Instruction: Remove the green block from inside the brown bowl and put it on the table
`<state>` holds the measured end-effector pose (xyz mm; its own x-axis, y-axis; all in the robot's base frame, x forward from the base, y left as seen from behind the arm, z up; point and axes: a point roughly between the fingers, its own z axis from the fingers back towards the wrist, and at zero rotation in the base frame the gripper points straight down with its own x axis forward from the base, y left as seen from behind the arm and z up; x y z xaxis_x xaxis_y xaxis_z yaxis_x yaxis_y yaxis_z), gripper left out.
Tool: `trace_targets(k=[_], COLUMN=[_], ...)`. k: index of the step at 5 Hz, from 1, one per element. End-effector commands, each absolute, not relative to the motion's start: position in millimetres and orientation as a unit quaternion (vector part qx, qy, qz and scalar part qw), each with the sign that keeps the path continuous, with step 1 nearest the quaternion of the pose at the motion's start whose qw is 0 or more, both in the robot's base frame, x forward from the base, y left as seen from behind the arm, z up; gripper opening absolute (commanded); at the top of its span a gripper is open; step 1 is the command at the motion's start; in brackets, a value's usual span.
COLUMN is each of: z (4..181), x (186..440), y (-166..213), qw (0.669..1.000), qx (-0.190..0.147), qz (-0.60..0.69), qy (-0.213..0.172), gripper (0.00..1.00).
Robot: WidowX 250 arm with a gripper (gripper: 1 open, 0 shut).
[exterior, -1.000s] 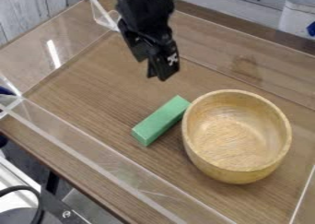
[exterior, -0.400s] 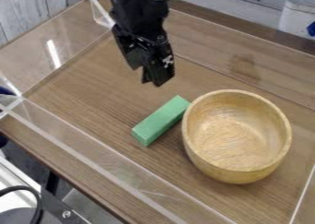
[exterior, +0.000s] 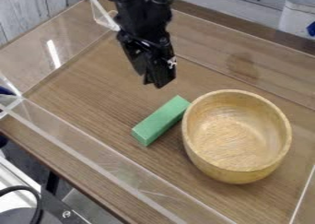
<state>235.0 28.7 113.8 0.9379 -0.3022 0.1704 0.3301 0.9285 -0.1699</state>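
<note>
Camera view: black hand now slightly narrower above the table.

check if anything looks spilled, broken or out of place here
Nothing stands out: the small green rectangular block lies on the brown wooden table, beside the round tan wooden bowl, which sits upright. No spill or damage shows.

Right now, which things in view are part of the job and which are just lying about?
Job:
- bright green rectangular block
- round light tan wooden bowl
- brown wood-grain table
- black gripper

Lying about:
- black cable, lower left
</note>
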Motion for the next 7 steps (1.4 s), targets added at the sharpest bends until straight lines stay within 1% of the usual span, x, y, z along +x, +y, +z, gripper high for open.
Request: trace_targets(k=[1, 3, 5, 7], z=[110.3, 88.7, 84.7, 60.7], x=[243.6, 251.1, 256.8, 260.5], y=[29.3, 40.3, 49.4, 43.6], qw=[0.976, 0.977, 0.979, 0.979], qx=[-0.104, -0.122, -0.116, -0.097], qz=[-0.172, -0.174, -0.168, -0.176], qy=[-0.083, -0.033, -0.008, -0.020], gripper=[0.00, 0.00, 0.00, 0.00])
